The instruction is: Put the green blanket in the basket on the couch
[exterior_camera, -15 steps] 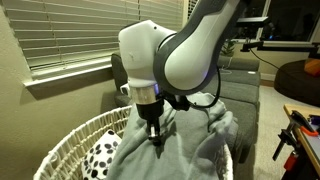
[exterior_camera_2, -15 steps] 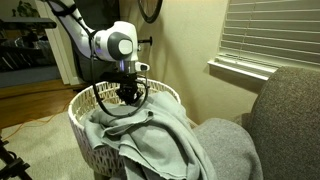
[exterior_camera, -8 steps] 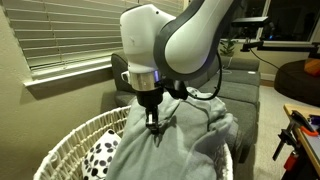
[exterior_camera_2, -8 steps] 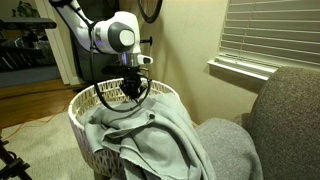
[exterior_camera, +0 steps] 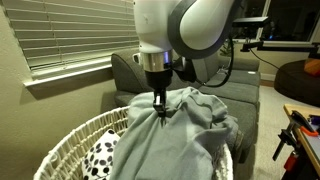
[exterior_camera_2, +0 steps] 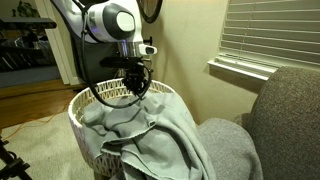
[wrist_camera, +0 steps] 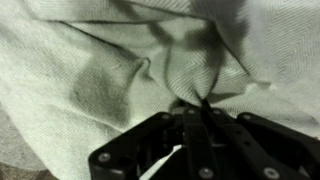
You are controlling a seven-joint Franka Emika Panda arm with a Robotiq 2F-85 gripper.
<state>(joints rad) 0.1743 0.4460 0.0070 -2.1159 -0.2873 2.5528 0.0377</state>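
Observation:
The green blanket (exterior_camera: 180, 140) is a pale grey-green rumpled sheet draped over the white wicker basket (exterior_camera: 75, 140), which stands beside the grey couch (exterior_camera: 245, 95). In both exterior views the gripper (exterior_camera: 160, 110) points down and is shut on a fold of the blanket, pulling it into a peak. An exterior view shows the blanket (exterior_camera_2: 160, 135) spilling over the basket (exterior_camera_2: 85, 100) rim onto the couch (exterior_camera_2: 285, 120), under the gripper (exterior_camera_2: 135, 88). In the wrist view the shut fingers (wrist_camera: 200, 103) pinch the blanket (wrist_camera: 100, 70) cloth.
A white cloth with black spots (exterior_camera: 100, 152) lies inside the basket. Window blinds (exterior_camera: 60, 35) hang behind the couch. A wall and sill (exterior_camera_2: 245, 70) are close beside the basket. Cables and equipment (exterior_camera: 300, 135) sit off to one side.
The gripper has risen, lifting the pinched fold of blanket higher above the basket. The blanket is stretched up more into a peak.

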